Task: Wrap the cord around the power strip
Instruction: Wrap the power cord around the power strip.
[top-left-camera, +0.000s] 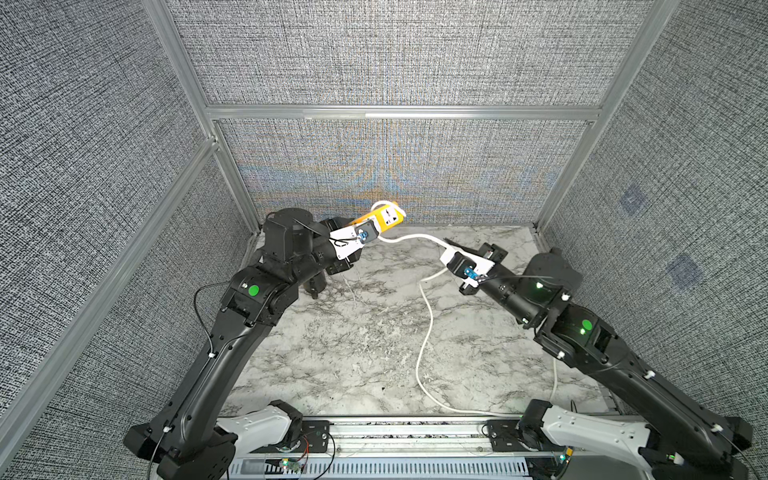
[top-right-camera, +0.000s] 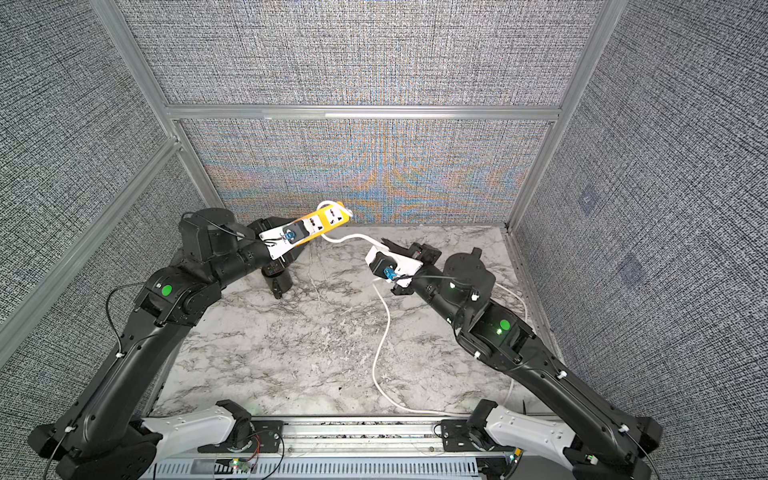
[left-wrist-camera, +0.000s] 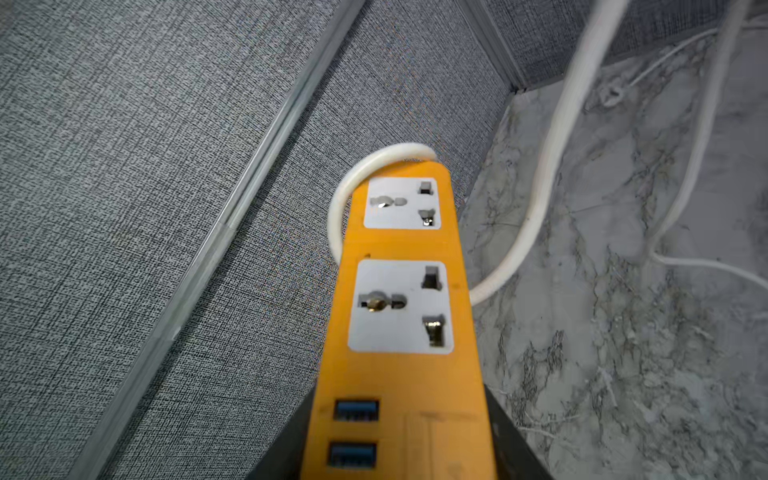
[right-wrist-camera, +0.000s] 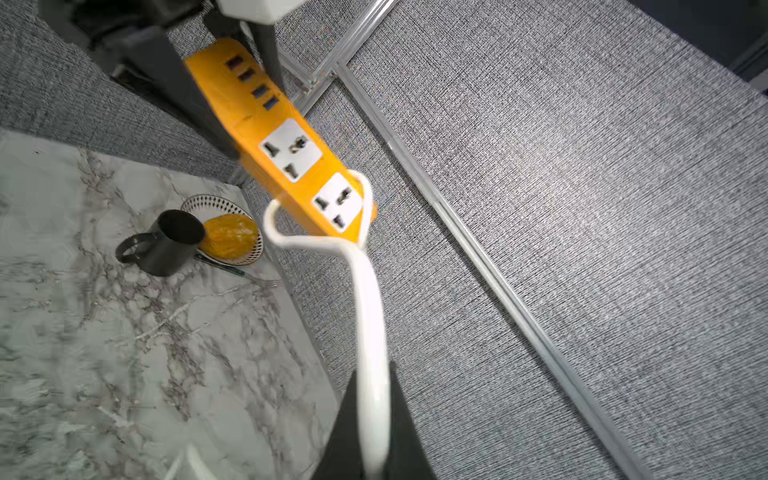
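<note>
Above the far edge of the desk we see the power strip held in the air, sockets up, its USB end clamped in the left tool. The cord loops round its free end and runs to the right tool, pinched tight on it. The slack trails toward the near edge.

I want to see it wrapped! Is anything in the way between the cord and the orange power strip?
Nothing visible. The left gripper holds the power strip in the air, the right gripper pinches the cord, and only open space lies between.
</note>
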